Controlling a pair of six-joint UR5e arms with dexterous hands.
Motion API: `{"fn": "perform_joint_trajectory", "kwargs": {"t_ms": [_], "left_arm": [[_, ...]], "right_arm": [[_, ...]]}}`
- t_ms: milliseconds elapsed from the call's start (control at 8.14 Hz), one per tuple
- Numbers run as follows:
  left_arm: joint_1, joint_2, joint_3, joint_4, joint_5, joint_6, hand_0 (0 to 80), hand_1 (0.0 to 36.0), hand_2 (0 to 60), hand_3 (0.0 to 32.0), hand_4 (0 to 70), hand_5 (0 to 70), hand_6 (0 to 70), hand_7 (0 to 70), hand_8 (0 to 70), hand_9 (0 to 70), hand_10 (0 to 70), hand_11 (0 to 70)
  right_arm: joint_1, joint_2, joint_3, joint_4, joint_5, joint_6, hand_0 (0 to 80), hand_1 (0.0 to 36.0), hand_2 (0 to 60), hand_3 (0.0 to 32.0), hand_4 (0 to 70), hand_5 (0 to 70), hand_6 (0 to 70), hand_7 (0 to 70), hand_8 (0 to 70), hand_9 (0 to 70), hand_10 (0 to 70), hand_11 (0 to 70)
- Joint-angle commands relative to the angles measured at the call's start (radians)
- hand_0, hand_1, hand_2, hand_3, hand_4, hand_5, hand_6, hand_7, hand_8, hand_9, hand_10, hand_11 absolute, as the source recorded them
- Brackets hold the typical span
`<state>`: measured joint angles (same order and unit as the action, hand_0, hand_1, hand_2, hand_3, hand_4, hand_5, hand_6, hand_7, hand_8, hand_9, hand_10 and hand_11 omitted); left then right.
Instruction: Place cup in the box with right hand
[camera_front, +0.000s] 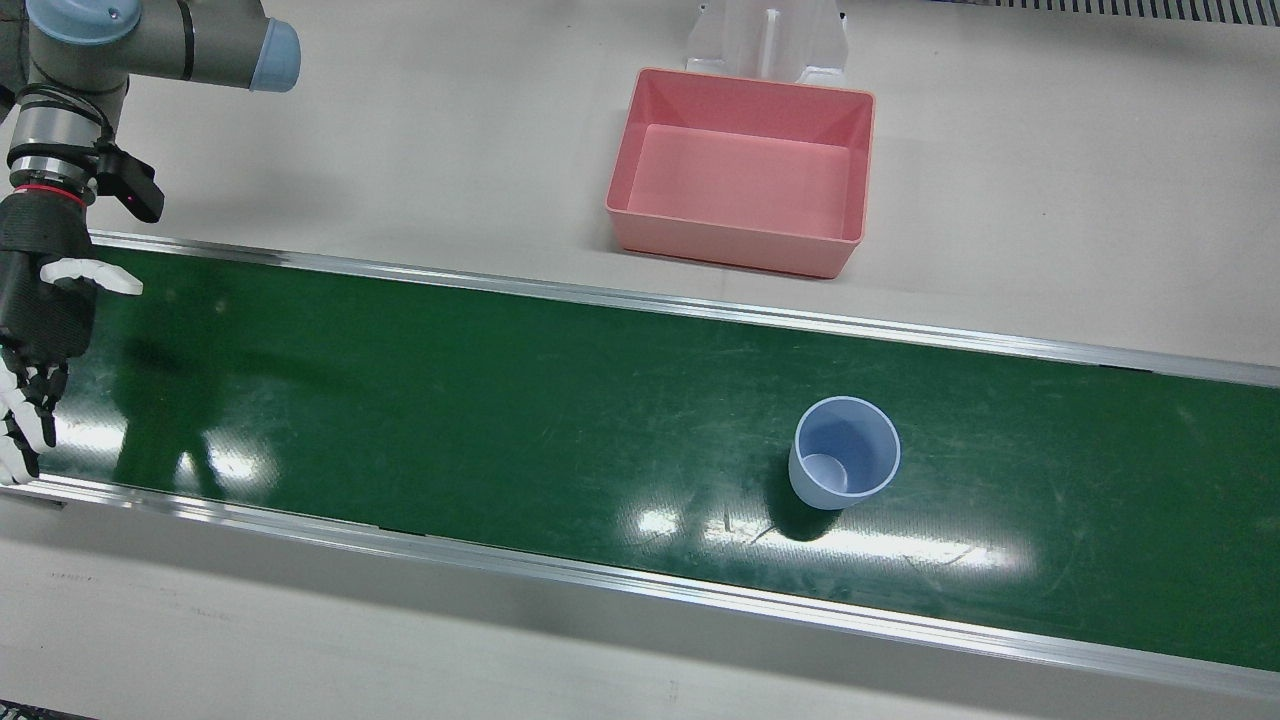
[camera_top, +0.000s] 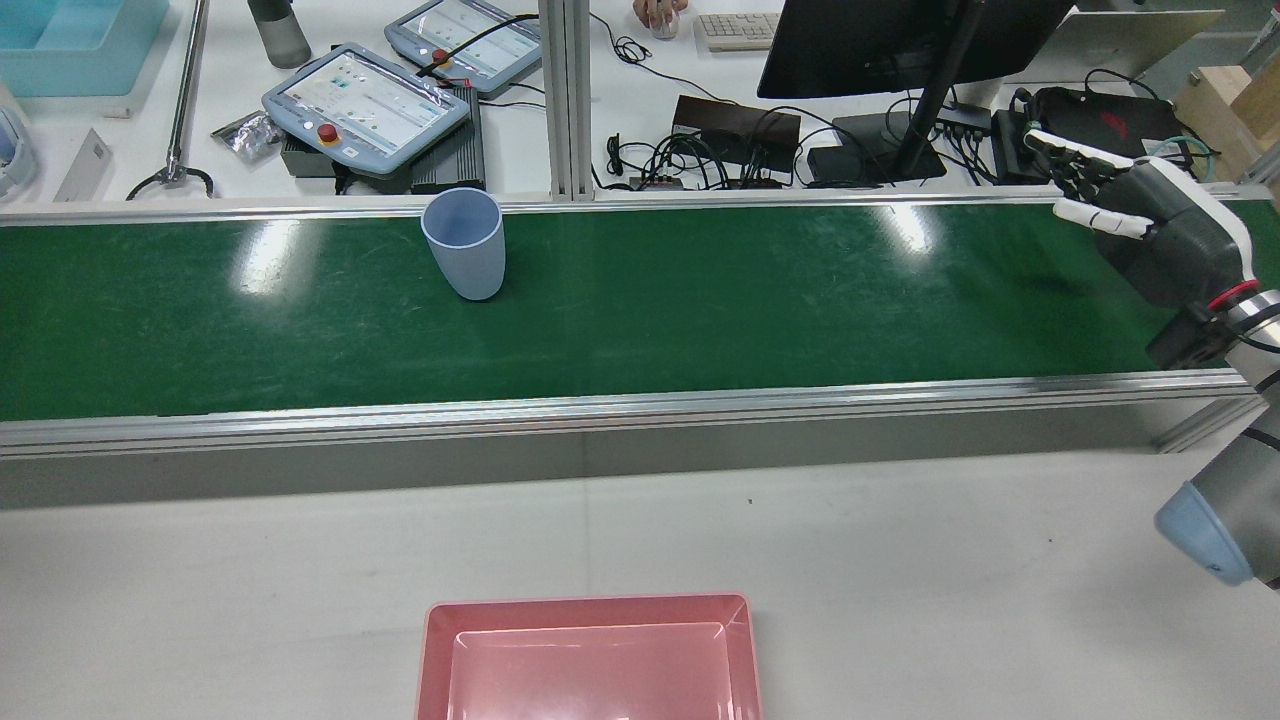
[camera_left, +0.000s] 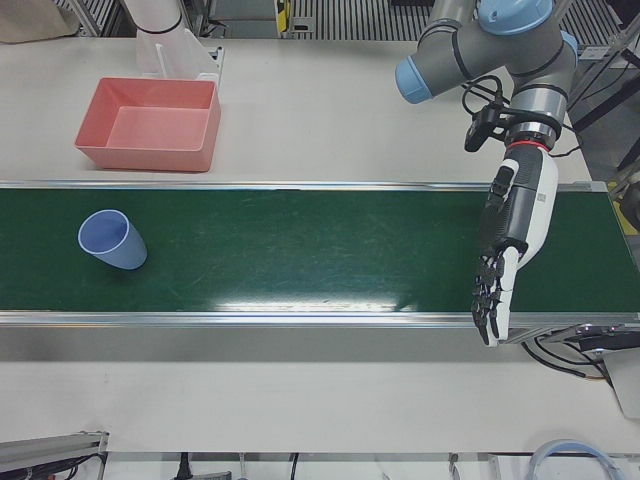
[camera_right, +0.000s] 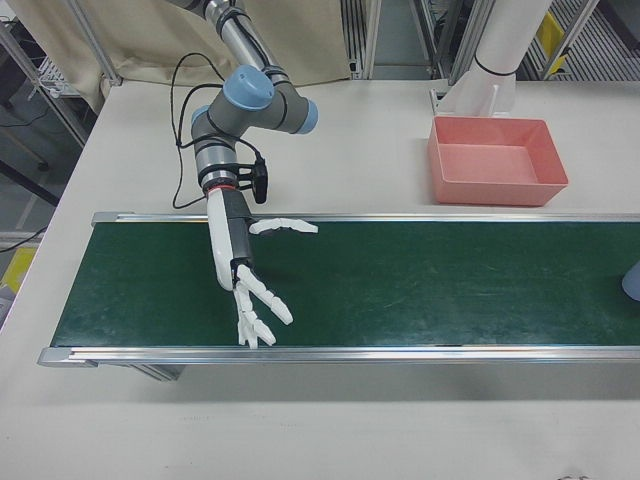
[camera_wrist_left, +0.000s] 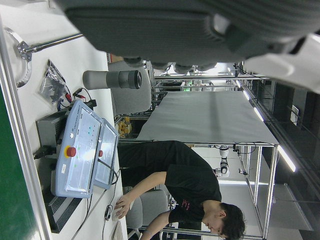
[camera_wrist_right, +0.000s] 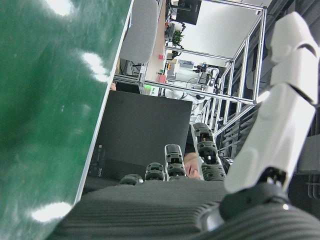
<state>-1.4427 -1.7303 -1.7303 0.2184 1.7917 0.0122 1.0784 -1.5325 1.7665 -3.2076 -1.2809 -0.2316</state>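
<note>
My right hand (camera_front: 38, 300) hangs at the 9 o'clock edge of the front view, over the end of the green belt (camera_front: 450, 400). The forearm drops straight from the wrist. The fingers are splayed wide and point toward the belt's near rail, the thumb sticks out sideways, and the hand holds nothing. The right-front view gives this pose best: the right hand (camera_right: 238, 268) is palm sideways above the belt with every white finger apart.

The box (camera_front: 735, 238) is pink, shallow and bare inside. It sits on the pale table (camera_front: 1050, 200) on the robot's side of the belt, at about 11 o'clock from the cup. The cup (camera_front: 845, 463) is light blue with a thin pale rim. It stands upright on the belt with its mouth up, well apart from both hands.

The rear view shows the cup (camera_top: 463, 243) tapering toward its base and close to the far rail. The front view hides this taper by looking down into the cup. The right-front view catches only a sliver of it at 3 o'clock.

Only the left-front view shows my left hand (camera_left: 510, 240). It is at 3 o'clock over the other end of the belt, with its fingers stretched straight down and holding nothing.
</note>
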Motion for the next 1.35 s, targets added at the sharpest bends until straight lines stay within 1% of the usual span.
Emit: {"fn": "perform_joint_trajectory", "kwargs": {"t_ms": [0, 246, 491, 737, 982, 1105, 1228], "left_arm": [[0.001, 0.000, 0.000, -0.001, 0.000, 0.000, 0.0, 0.0, 0.0, 0.0, 0.0, 0.0, 0.0, 0.0, 0.0, 0.0, 0.0, 0.0], [0.001, 0.000, 0.000, -0.001, 0.000, 0.000, 0.0, 0.0, 0.0, 0.0, 0.0, 0.0, 0.0, 0.0, 0.0, 0.0, 0.0, 0.0], [0.001, 0.000, 0.000, -0.001, 0.000, 0.000, 0.0, 0.0, 0.0, 0.0, 0.0, 0.0, 0.0, 0.0, 0.0, 0.0, 0.0, 0.0], [0.001, 0.000, 0.000, 0.001, 0.000, 0.000, 0.0, 0.0, 0.0, 0.0, 0.0, 0.0, 0.0, 0.0, 0.0, 0.0, 0.0, 0.0], [-0.001, 0.000, 0.000, 0.001, 0.000, 0.000, 0.0, 0.0, 0.0, 0.0, 0.0, 0.0, 0.0, 0.0, 0.0, 0.0, 0.0, 0.0], [-0.001, 0.000, 0.000, -0.001, 0.000, 0.000, 0.0, 0.0, 0.0, 0.0, 0.0, 0.0, 0.0, 0.0, 0.0, 0.0, 0.0, 0.0], [-0.001, 0.002, 0.000, 0.001, 0.000, 0.000, 0.0, 0.0, 0.0, 0.0, 0.0, 0.0, 0.0, 0.0, 0.0, 0.0, 0.0, 0.0]], "right_arm": [[-0.003, 0.000, 0.001, 0.000, 0.002, 0.000, 45.5, 14.6, 16.8, 0.0, 3.7, 3.4, 5.2, 18.6, 2.6, 8.1, 0.0, 0.1], [-0.005, 0.000, 0.002, 0.000, 0.005, -0.005, 44.4, 13.5, 15.4, 0.0, 3.5, 3.0, 4.8, 17.9, 1.6, 6.8, 0.0, 0.0], [-0.012, 0.000, 0.004, 0.000, 0.009, -0.026, 44.9, 14.0, 16.1, 0.0, 3.8, 3.1, 5.0, 18.5, 2.0, 7.3, 0.0, 0.0], [-0.012, 0.000, 0.010, -0.002, 0.009, -0.115, 45.0, 14.1, 16.1, 0.0, 3.5, 3.2, 4.9, 18.2, 2.0, 7.3, 0.0, 0.0], [-0.012, 0.000, 0.018, -0.002, 0.014, -0.185, 45.1, 14.3, 15.7, 0.0, 1.2, 3.4, 4.5, 15.4, 2.1, 6.9, 0.0, 0.0], [-0.012, 0.000, 0.018, -0.002, 0.014, -0.213, 46.1, 16.4, 18.4, 0.0, 0.0, 4.1, 3.9, 11.6, 1.8, 5.6, 0.0, 0.1], [-0.017, 0.000, 0.015, 0.000, 0.014, -0.219, 46.7, 18.1, 21.4, 0.0, 0.0, 4.6, 3.9, 10.2, 2.5, 6.0, 0.0, 0.3]]}}
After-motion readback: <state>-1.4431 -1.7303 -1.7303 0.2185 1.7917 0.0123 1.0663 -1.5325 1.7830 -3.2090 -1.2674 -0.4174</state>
